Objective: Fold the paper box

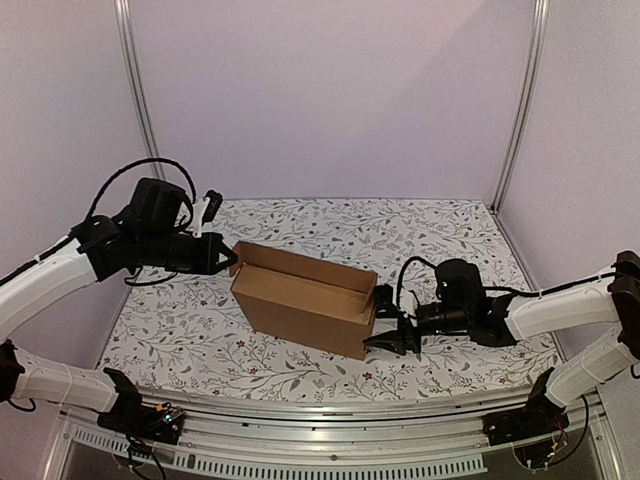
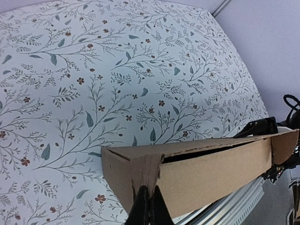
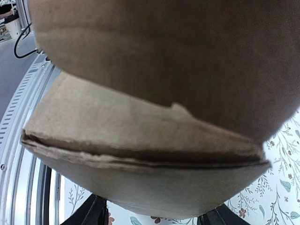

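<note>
Left gripper (image 2: 148,199): jaws pressed fully together, pinching the lower tip of a folded end flap (image 2: 146,168) of the paper box (image 2: 211,173), above the left part of the floral table (image 1: 300,215); the left wrist view shows the flap tapering down into the closed fingertips. Right gripper (image 1: 385,322): jaws set moderately wide, above the right part of the table, straddling the opposite end of the box; in the right wrist view its two dark fingers (image 3: 91,213) appear at the lower corners, with layered, curved cardboard filling the space between and above them. Whether the pads press the cardboard cannot be determined. The box stands at the centre of the table as a rectangular body covered by a flat top panel, its long axis running obliquely from the table's left rear toward its right front, the lid raised along its rear edge.
</note>
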Available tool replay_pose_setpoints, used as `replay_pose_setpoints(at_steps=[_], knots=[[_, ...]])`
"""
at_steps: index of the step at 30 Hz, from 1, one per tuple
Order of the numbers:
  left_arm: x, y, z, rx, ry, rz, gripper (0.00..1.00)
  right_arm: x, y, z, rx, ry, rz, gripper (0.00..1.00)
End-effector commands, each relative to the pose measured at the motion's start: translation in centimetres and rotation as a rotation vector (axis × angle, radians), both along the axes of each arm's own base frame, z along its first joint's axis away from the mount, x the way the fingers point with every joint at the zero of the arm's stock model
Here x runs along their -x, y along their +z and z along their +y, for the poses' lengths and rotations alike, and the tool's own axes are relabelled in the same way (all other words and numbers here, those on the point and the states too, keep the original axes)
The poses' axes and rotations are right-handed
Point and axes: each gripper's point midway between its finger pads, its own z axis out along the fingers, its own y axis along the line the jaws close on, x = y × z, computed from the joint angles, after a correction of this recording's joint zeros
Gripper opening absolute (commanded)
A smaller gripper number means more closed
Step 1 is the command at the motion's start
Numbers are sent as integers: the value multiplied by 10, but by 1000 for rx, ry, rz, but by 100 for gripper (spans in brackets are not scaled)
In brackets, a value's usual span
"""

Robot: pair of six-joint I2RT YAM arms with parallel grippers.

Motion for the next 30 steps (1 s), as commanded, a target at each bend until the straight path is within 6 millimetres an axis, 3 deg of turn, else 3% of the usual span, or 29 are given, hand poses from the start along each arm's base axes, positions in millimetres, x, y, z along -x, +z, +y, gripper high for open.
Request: replay_pose_setpoints(at_steps=[1, 19, 30], knots=[[1, 17, -6, -3, -22, -24, 0, 2, -18, -4, 51, -17, 1, 32], [-2, 24, -14, -42, -60, 36, 0, 2, -20, -5, 78, -21, -10, 32], [11, -11, -6, -92, -60, 95, 0, -6, -21, -4, 91, -55, -9, 32]])
